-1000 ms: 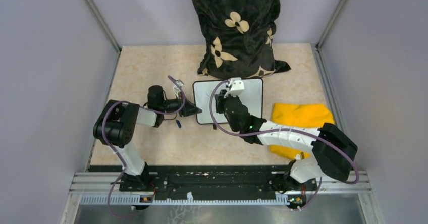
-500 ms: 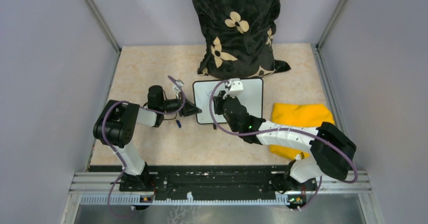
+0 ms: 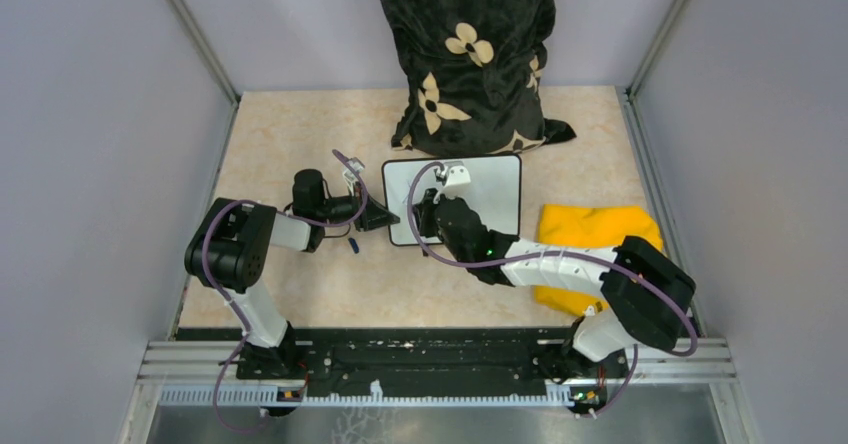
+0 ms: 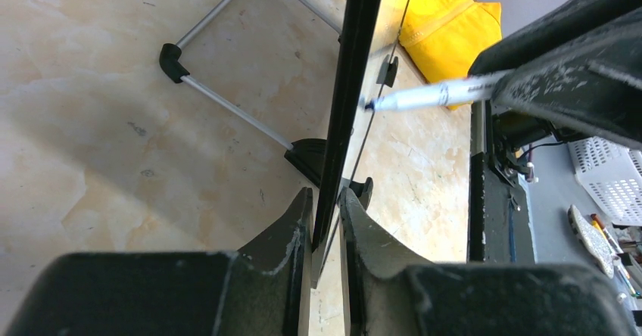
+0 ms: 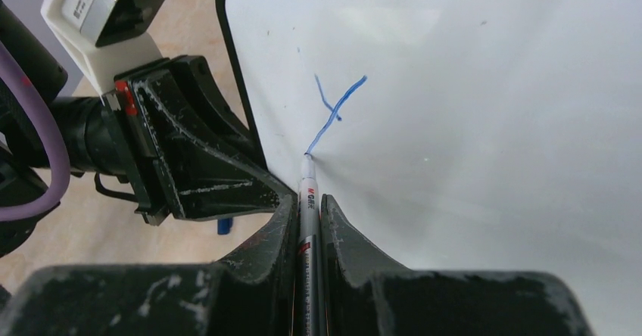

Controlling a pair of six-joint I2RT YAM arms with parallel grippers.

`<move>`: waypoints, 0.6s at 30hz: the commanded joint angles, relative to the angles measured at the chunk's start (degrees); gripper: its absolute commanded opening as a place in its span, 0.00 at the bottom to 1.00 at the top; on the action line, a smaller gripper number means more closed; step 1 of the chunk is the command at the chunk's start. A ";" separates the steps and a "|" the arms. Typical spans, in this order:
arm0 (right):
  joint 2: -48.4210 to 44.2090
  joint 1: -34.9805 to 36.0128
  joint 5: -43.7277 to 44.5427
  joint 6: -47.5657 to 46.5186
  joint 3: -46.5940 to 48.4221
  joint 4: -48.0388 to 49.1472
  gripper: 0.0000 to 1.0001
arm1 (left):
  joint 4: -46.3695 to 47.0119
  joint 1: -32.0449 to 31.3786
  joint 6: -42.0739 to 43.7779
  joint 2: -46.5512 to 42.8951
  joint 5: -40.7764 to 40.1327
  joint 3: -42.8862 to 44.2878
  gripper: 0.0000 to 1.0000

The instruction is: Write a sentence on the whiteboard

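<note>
Right now my right gripper (image 5: pixel 306 200) pinches a marker (image 5: pixel 308 181) between its pads, the tip just ahead of the fingers and touching the whiteboard (image 5: pixel 469 124). Of the sentence (image 5: pixel 337 109) I see only one blue crossed stroke, just beyond that tip. My left gripper (image 4: pixel 325 200) is clamped on the board's black side edge, and the marker tip sits ahead of it and to its right. A yellow cloth (image 3: pixel 590 229) lies beside my right forearm.

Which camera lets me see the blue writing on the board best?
The right wrist view: the blue stroke shows clearly on the whiteboard, ending at the marker tip. From the top, it shows only faintly. The left wrist sees the board edge-on, no writing.
</note>
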 commanded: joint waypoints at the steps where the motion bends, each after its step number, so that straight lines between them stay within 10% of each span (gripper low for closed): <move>1: 2.11 -0.49 -1.83 0.60 0.81 -2.15 0.00 | -0.20 -0.23 1.00 0.56 0.22 0.56 0.21; 18: -12.50 -0.62 3.60 -5.80 0.05 -3.76 0.00 | -0.48 -0.23 1.26 0.56 0.24 0.63 0.21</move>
